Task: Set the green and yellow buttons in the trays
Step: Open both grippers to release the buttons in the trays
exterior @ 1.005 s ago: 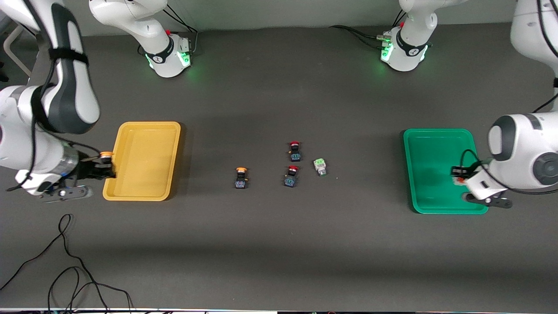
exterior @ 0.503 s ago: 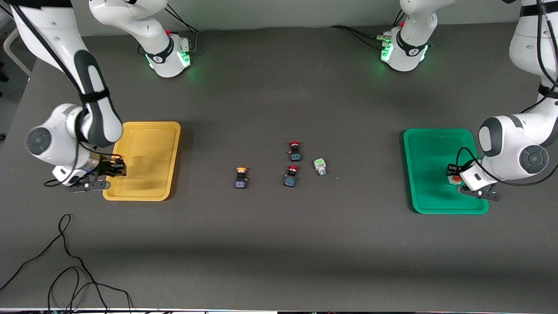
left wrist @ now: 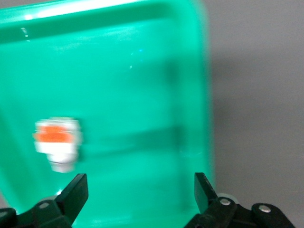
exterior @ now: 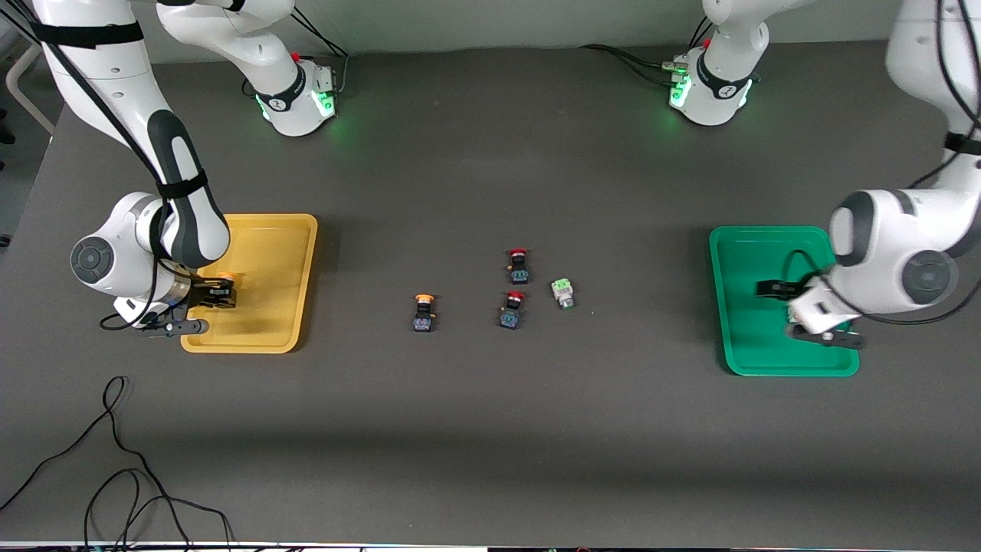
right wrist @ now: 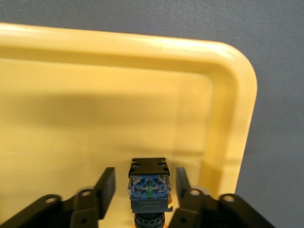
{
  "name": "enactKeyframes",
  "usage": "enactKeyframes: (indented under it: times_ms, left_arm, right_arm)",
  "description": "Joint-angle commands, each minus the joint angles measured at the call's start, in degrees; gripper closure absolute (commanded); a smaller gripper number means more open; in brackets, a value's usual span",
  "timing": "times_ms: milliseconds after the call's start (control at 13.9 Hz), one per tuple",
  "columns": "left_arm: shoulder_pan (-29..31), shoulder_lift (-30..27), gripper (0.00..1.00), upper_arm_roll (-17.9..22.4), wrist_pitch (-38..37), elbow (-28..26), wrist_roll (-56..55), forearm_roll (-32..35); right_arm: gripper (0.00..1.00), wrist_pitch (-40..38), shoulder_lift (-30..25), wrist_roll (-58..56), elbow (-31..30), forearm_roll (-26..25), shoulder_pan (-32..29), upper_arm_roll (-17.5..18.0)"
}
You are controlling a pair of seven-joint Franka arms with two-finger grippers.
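Observation:
The yellow tray (exterior: 268,253) lies toward the right arm's end of the table and the green tray (exterior: 755,253) toward the left arm's end. My right gripper (exterior: 220,296) is low over the yellow tray (right wrist: 118,95), open. A black-bodied, orange-capped button (right wrist: 149,185) sits between its fingers with a gap on each side. My left gripper (exterior: 770,289) hangs open over the green tray (left wrist: 118,71). A white, orange-faced button (left wrist: 57,142) lies free in that tray. On the table between the trays are another yellow-capped button (exterior: 423,313) and a pale-green-faced white button (exterior: 563,292).
Two red-capped black buttons (exterior: 519,265) (exterior: 512,310) lie close beside the pale-green one in the middle of the table. Loose black cables (exterior: 115,460) curl on the table nearest the front camera at the right arm's end.
Both grippers have opened. The right one carried its orange-capped button in over the yellow tray and loosened. The left one let the white orange-faced button go in the green tray.

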Motion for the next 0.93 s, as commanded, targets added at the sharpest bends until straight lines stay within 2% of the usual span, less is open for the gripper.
enactKeyframes:
  times_ms: [0, 215, 431, 646, 862]
  left_arm:
    - [-6.48, -0.04, 0.0, -2.43, -4.08, 3.05, -14.27, -0.45]
    - [-15.35, 3.55, 0.0, -2.79, -3.48, 7.09, -29.22, -2.73]
    - [-23.27, 8.82, 0.01, -2.79, -1.2, 12.1, -41.88, -3.0]
    - [-27.24, 13.48, 0.01, -2.71, 6.7, 12.56, -48.49, -2.48]
    - [-29.71, 16.92, 0.02, -2.44, 13.03, 12.47, -51.49, -2.3]
  right_arm:
    - [0.01, -5.66, -2.08, -0.67, 3.45, 1.61, 0.52, 0.01]
    - [0.01, -17.76, -5.33, -0.32, 10.99, 1.34, 0.61, -0.34]
    - [0.0, -28.41, -5.78, 2.75, 20.49, 0.47, 0.52, -0.34]
    - [0.0, -34.23, -5.61, 10.64, 27.27, -2.17, 3.93, 0.1]
    - [0.0, -34.51, -5.43, 19.43, 29.56, -2.26, 10.08, 0.1]
